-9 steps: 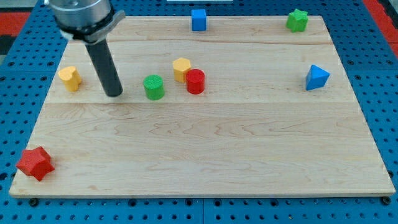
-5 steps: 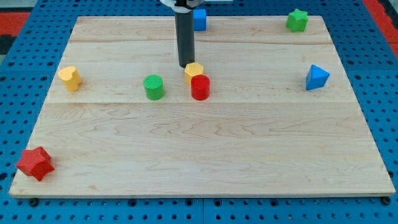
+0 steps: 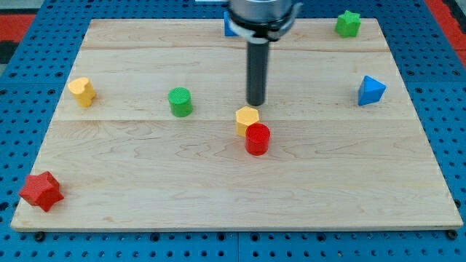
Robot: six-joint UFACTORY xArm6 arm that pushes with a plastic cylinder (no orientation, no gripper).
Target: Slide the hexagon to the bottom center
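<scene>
Wooden counter (image 3: 145, 182) carries everything, its pale boards filling most of the view. My tool is a plain dark rod with nothing to open or close and it holds nothing; my tip (image 3: 255, 104) stands just above the yellow hexagon (image 3: 247, 120), at or very near its top edge. That hexagon sits near the counter's middle, touching the red cylinder (image 3: 257, 138) at its lower right. Further left stands the green cylinder (image 3: 180, 101).
</scene>
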